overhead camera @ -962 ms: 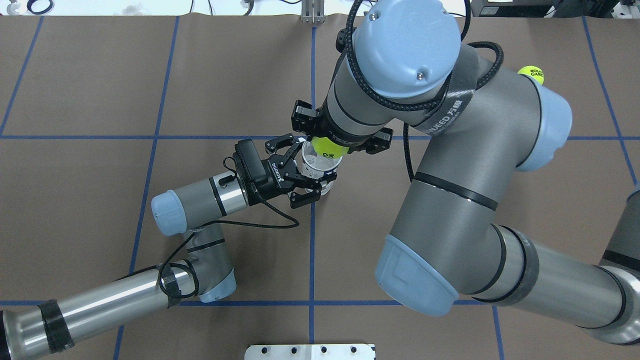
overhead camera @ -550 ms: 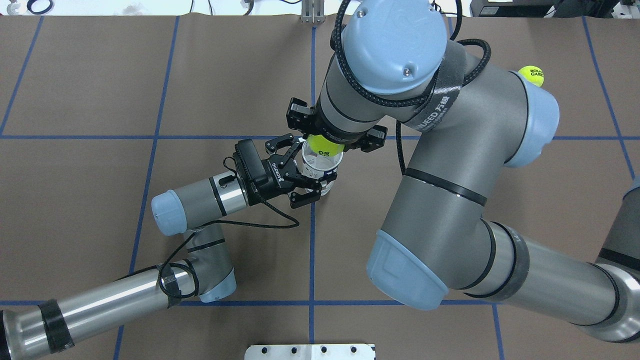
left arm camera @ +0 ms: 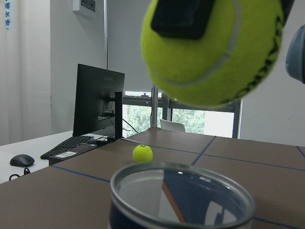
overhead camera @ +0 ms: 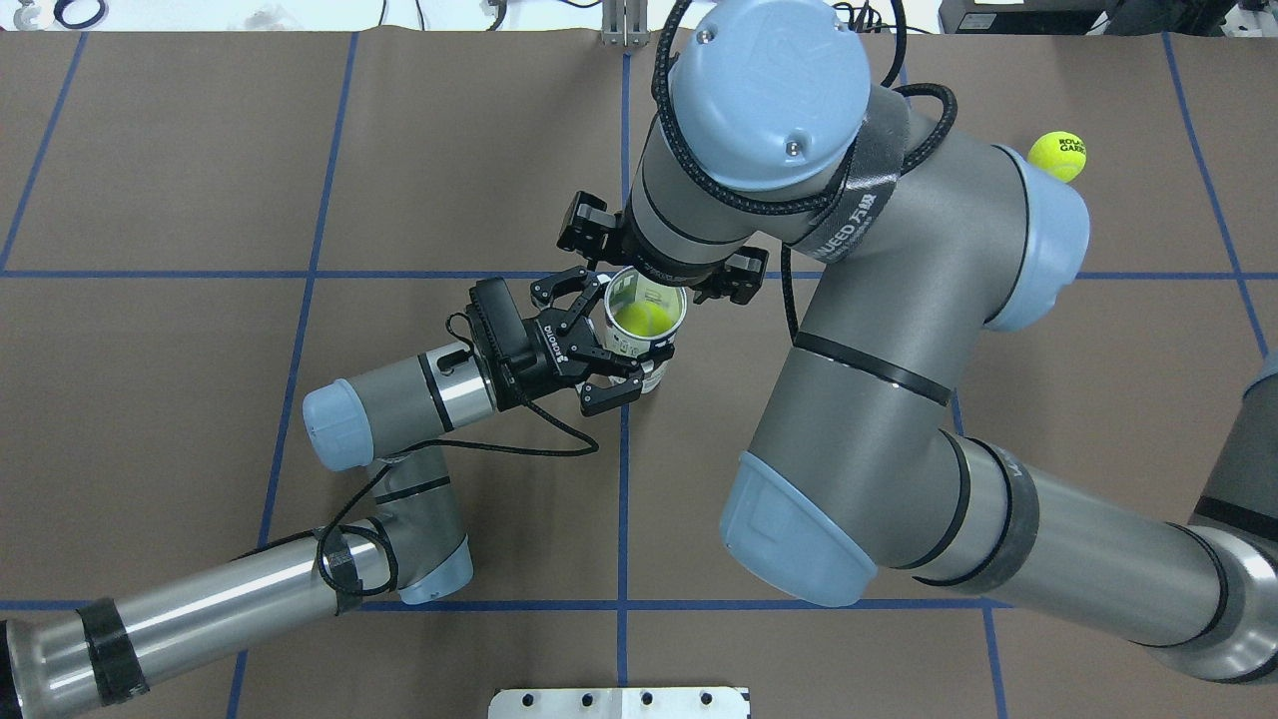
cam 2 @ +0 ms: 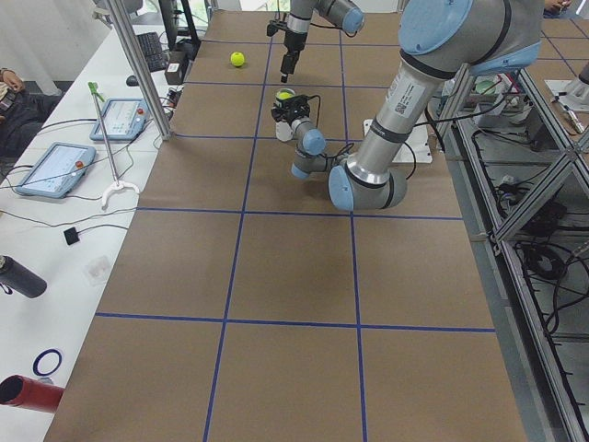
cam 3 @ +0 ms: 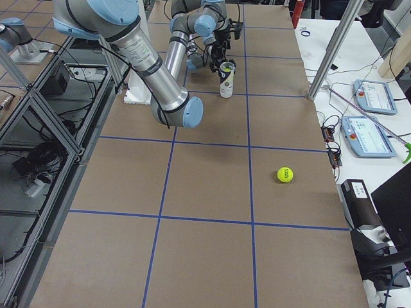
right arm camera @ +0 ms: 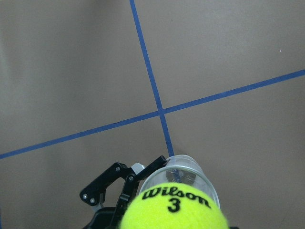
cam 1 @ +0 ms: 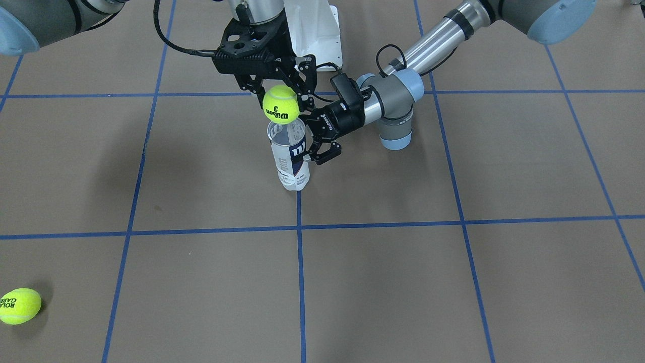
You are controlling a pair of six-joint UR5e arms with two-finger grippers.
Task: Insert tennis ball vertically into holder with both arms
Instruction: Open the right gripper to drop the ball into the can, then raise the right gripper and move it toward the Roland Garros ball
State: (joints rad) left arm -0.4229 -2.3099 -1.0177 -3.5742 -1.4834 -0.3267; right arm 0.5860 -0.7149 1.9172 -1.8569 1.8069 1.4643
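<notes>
Overhead, the right gripper [cam 1: 280,102] releasing the tennis ball [cam 1: 279,107] mostly hides beneath its arm [overhead camera: 769,100]; left gripper [cam 1: 313,138] clasps holder [cam 1: 289,162].

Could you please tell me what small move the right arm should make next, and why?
Probably ease the right claw straight up: it is letting go of the tennis ball over the open rim of the holder, roughly centred, while the left claw grips the holder upright.
</notes>
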